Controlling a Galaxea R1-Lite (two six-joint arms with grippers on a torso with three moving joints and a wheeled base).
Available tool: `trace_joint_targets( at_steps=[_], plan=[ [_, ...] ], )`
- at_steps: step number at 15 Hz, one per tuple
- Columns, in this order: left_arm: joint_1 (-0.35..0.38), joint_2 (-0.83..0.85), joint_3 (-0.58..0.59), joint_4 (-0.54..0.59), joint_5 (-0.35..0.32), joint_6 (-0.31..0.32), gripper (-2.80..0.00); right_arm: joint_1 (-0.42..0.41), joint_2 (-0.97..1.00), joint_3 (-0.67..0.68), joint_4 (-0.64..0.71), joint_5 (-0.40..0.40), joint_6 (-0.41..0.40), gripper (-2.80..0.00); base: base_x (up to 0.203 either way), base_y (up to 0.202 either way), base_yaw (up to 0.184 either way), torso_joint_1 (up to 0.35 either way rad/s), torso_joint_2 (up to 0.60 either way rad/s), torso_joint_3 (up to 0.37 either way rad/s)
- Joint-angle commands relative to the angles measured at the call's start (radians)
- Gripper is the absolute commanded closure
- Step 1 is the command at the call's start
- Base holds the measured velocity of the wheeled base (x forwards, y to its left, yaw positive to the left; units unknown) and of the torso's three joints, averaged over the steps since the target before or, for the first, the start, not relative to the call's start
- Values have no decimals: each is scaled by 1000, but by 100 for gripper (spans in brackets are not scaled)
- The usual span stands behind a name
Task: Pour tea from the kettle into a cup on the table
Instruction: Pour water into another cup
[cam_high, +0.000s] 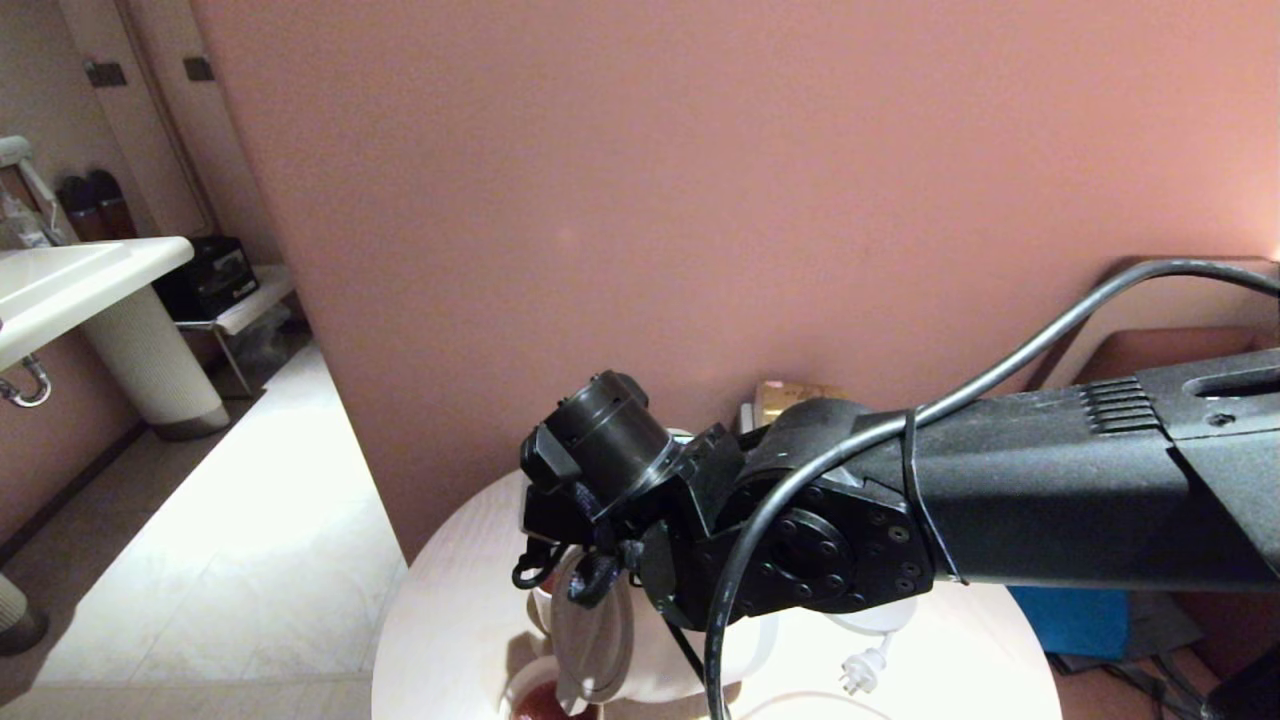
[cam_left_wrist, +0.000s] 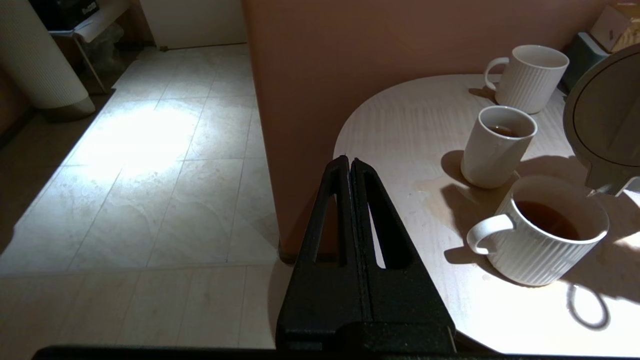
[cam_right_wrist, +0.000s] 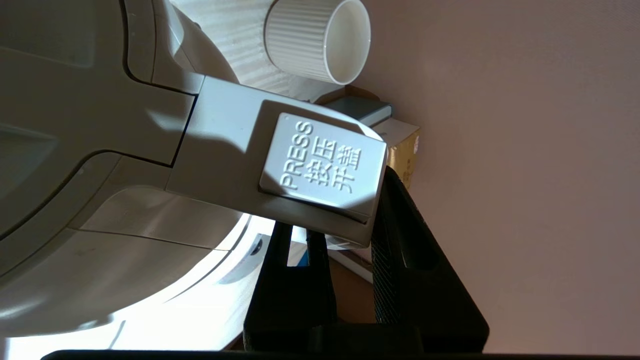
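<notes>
My right gripper (cam_right_wrist: 345, 210) is shut on the loop handle of the white kettle (cam_right_wrist: 100, 150), just under its PRESS lid button. The kettle (cam_left_wrist: 605, 110) is tilted, its spout over the rim of a ribbed handled mug (cam_left_wrist: 545, 250) that holds dark tea (cam_left_wrist: 547, 220). Behind that mug on the round white table (cam_left_wrist: 400, 125) stands the plain handleless cup (cam_left_wrist: 497, 147) with dark liquid well up inside it. In the head view my right arm hides most of the kettle (cam_high: 590, 630). My left gripper (cam_left_wrist: 349, 161) is shut and empty beside the table's edge.
A second ribbed mug (cam_left_wrist: 530, 77) stands at the back of the table near small boxes (cam_high: 785, 395) by the pink wall. A white plug and cord (cam_high: 860, 675) lie on the table. A washbasin (cam_high: 60, 280) stands far left across the tiled floor.
</notes>
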Motion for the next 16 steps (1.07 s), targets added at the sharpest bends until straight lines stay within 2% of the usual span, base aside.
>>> trace_joint_targets(
  at_steps=[1,16],
  plan=[
    [0,1,0,0,0,0,0,0,5,0,3,-4,-5,0,0,0,0,0,0,0],
    [0,1,0,0,0,0,0,3,7,-7,4,-4,-5,0,0,0,0,0,0,0]
  ],
)
